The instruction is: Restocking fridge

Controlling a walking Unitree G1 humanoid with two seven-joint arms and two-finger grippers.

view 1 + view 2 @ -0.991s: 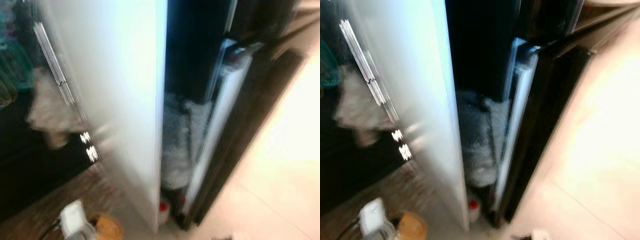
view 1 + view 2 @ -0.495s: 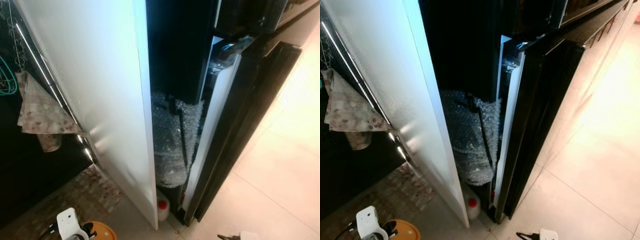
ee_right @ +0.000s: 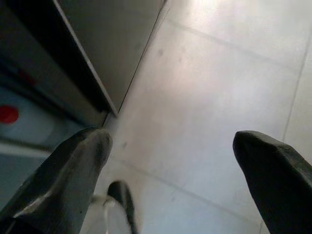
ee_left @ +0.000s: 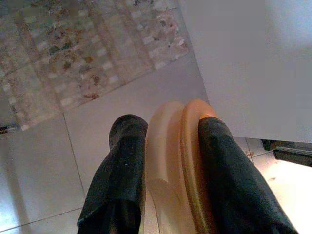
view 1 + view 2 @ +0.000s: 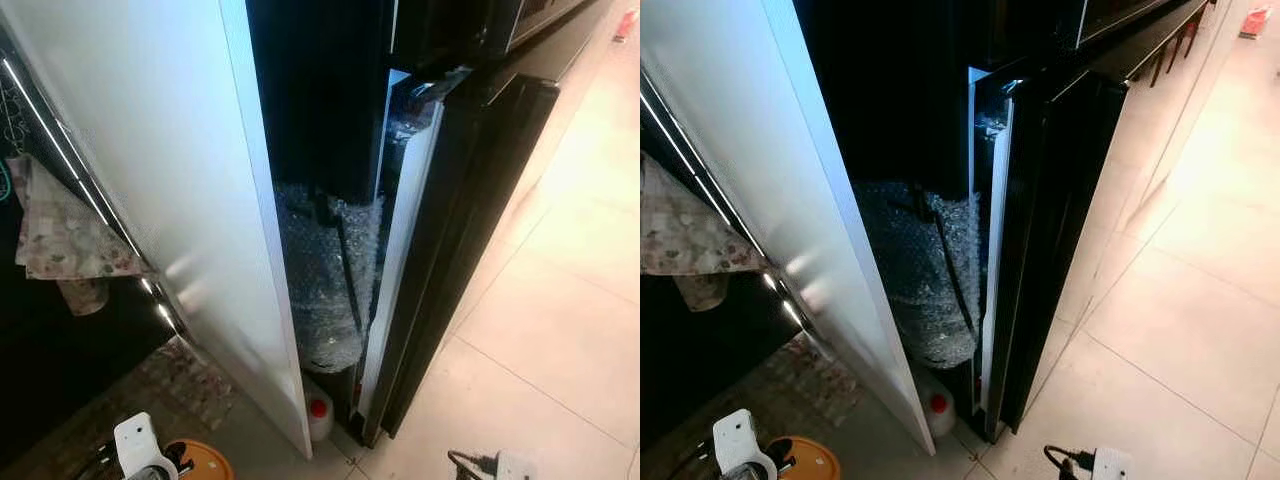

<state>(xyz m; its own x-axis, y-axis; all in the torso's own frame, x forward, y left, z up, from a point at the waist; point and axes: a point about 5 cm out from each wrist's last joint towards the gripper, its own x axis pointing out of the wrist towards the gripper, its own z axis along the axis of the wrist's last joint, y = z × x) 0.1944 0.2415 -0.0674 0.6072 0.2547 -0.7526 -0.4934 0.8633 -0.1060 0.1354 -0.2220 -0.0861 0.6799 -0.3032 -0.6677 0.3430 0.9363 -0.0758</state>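
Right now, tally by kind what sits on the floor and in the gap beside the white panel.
Bubble wrap bundle: 1
Jug with a red cap: 1
Patterned rug: 1
Total: 3

Pale tiled floor [image 5: 560, 330], patterned rug [image 5: 185, 385], white panel [image 5: 150, 150]
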